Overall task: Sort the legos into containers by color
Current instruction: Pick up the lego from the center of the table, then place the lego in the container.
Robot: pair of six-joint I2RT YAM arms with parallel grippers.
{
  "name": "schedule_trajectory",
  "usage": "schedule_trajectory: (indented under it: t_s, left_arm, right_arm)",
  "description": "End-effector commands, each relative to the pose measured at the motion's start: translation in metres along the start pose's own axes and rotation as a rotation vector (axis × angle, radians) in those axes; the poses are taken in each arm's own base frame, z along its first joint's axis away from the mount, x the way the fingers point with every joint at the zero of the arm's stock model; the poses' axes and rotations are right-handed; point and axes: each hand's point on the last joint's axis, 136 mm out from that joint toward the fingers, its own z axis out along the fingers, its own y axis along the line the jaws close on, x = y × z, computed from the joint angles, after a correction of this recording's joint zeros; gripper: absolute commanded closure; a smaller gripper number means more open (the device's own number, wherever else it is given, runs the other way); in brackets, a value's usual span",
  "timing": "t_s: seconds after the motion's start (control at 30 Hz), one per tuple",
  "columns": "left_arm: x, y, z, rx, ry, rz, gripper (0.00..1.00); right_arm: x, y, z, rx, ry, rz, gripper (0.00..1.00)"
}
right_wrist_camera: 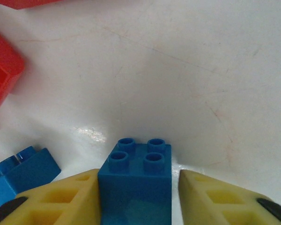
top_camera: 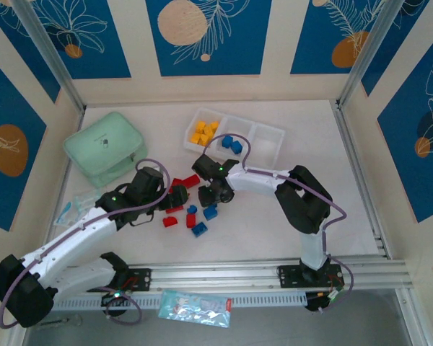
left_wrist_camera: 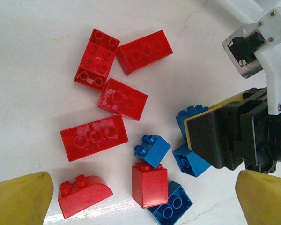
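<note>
Blue brick (right_wrist_camera: pixel 135 187) stands on the table (right_wrist_camera: pixel 187 70) between the right gripper (right_wrist_camera: pixel 139 197) fingers, one pad touching it, the other just off its side, not pinched. Loose red legos (left_wrist_camera: pixel 94 137) and blue legos (left_wrist_camera: pixel 152 150) lie near it under the left gripper (left_wrist_camera: pixel 140 201), fingers spread wide. Tray (top_camera: pixel 268 141) holds yellow bricks (top_camera: pixel 202 131) in its left compartment, blue bricks (top_camera: pixel 231 143) in the middle

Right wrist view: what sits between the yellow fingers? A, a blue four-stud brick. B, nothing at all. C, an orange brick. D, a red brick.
A: a blue four-stud brick stands studs-up on the white table between the yellow fingers.
</note>
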Motion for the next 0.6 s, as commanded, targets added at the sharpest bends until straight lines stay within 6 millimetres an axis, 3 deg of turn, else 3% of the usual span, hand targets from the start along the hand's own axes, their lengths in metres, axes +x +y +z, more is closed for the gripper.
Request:
schedule_trajectory:
  t_s: [0.0, 0.27, 0.4, 0.57]
  left_arm:
    - [-0.002, 0.006, 0.001, -0.022, -0.01, -0.009, 0.01]
    - [-0.01, -0.005, -0.001, 0.005, -0.019, 0.006, 0.01]
    - [-0.018, -0.014, 0.0, 0.017, -0.025, 0.027, 0.01]
    - [-0.03, -0.03, 0.004, 0.053, -0.035, 0.062, 0.01]
  right_arm:
    - [-0.007, 0.0, -0.007, -0.009, -0.015, 0.004, 0.59]
    - [-0.021, -0.007, -0.045, -0.023, -0.083, 0.009, 0.63]
    - [-0.039, -0.017, -0.072, -0.032, -0.146, 0.013, 0.63]
    - [-0.073, -0.046, -0.094, 0.003, -0.211, 0.049, 0.63]
